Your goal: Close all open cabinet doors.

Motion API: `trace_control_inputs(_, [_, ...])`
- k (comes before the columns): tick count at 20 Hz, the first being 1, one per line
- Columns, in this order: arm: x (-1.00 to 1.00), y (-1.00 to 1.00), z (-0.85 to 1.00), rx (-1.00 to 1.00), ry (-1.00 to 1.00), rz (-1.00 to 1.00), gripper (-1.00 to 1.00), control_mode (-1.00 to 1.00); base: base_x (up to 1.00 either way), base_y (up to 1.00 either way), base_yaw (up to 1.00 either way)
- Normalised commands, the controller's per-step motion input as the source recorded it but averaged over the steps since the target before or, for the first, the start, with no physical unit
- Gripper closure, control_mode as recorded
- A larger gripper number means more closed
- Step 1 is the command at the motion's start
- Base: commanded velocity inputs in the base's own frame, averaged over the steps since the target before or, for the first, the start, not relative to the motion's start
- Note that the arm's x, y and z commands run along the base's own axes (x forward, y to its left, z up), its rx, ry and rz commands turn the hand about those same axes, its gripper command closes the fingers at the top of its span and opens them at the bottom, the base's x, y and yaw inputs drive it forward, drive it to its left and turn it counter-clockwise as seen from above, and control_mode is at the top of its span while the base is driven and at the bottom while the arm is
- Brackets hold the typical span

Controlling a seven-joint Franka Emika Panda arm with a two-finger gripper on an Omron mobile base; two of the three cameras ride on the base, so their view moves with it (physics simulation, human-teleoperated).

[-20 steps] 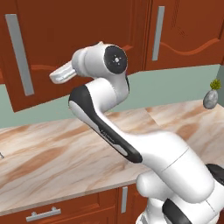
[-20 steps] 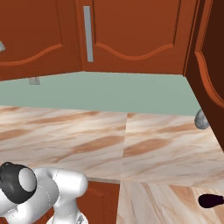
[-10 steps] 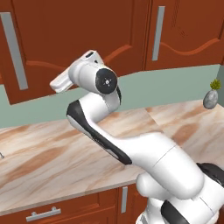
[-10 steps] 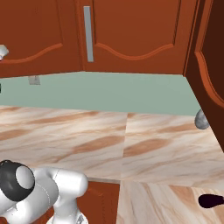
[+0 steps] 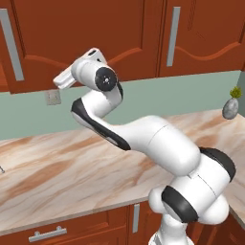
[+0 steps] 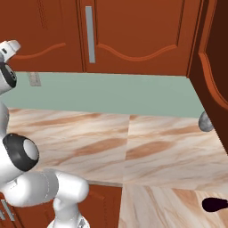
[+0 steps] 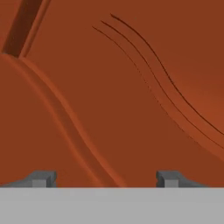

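Cabinet doors [image 5: 86, 38] above counter [image 5: 57, 167]

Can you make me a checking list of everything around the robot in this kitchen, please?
Surface: marbled beige-and-brown stone counter, mostly bare.
Job's things: tall reddish-brown wooden cabinet doors with long grey bar handles; one door at the right edge of the right base view stands closed along the right-hand wall.
Clutter: small grey vase with a green sprig by the wall; a small dark object near the counter's front.
Grippers: two-finger gripper open, holding nothing, pointed close at a door panel.
Cables: nothing seen.
Surroundings: pale green wall with a grey outlet plate; low drawer front with a short grey handle.
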Motion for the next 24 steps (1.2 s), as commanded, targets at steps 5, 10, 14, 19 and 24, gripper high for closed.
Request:
trace_control_inputs(5, [0.8,0.0,0.0,0.0,0.02,-0.06,-1.0,-1.0,0.0,0.0,0.0])
trace_control_inputs(10, [0.68,0.0,0.0,0.0,0.04,-0.07,-1.0,-1.0,0.0,0.0,0.0])
trace_control_inputs(14, [0.16,0.0,0.02,0.0,0.06,-0.05,-1.0,-1.0,0.0,0.0,0.0])
trace_control_inputs(19, [-0.68,0.0,0.38,0.04,0.01,0.0,-1.0,-1.0,0.0,0.0,0.0])
trace_control_inputs(24, [-0.8,-0.43,0.61,0.15,0.0,-0.06,-1.0,-1.0,0.0,0.0,0.0])
